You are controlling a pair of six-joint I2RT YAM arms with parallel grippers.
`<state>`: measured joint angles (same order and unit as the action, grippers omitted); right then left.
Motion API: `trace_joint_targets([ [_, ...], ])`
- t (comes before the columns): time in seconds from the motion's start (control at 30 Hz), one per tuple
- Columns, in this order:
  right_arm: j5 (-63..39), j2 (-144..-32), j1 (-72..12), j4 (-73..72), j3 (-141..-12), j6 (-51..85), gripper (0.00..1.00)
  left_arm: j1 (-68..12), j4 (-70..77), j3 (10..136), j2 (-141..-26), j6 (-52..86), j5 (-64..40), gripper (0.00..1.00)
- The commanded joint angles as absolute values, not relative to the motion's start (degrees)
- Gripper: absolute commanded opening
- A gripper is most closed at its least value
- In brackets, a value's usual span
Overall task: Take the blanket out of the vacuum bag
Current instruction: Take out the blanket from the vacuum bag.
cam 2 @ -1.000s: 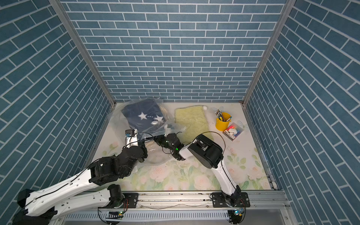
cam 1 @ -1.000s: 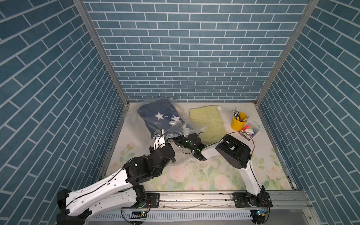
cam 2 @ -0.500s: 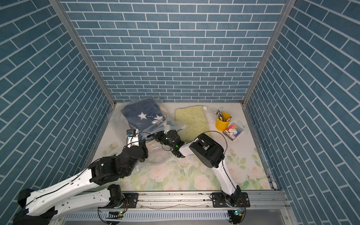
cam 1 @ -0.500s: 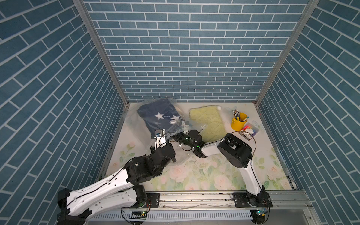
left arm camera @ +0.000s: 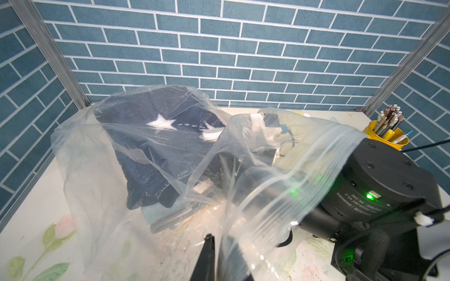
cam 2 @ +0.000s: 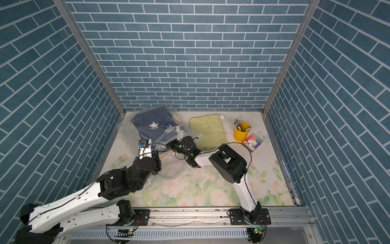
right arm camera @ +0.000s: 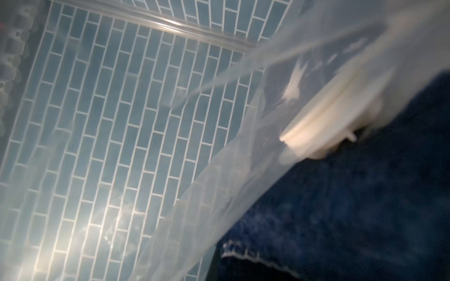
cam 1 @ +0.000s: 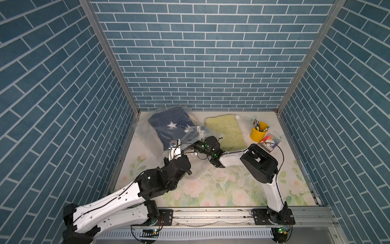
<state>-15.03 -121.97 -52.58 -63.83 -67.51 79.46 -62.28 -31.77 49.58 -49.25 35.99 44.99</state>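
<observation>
I log left claw [left arm camera: 214, 245] clamped on vacuum bag [left arm camera: 80, 150] lip; right claw [cam 1: 190, 146] inside, blanket [left arm camera: 146, 150] just ahead, grip unreadable.

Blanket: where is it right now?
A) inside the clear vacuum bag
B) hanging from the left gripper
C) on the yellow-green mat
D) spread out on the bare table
A: in both top views the navy star blanket lies under the clear plastic of the vacuum bag.
</observation>
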Motion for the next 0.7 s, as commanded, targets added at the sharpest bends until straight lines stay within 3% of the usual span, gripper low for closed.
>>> trace_joint_targets([
  [0.0, -15.1, -122.3, -52.2, -64.9, -66.4, 77.6, 0.17, -62.4, -30.9, 50.7, -49.6, 34.9, 45.6, 0.14],
  [0.13, -15.1, -123.0, -52.2, -64.8, -65.4, 78.5, 0.28, -62.4, -30.9, 51.0, -50.0, 34.7, 45.6, 0.14],
  [0.67, -15.7, -125.3, -52.1, -62.1, -66.6, 79.7, 0.49, -62.4, -29.8, 50.6, -49.9, 34.2, 45.4, 0.15],
])
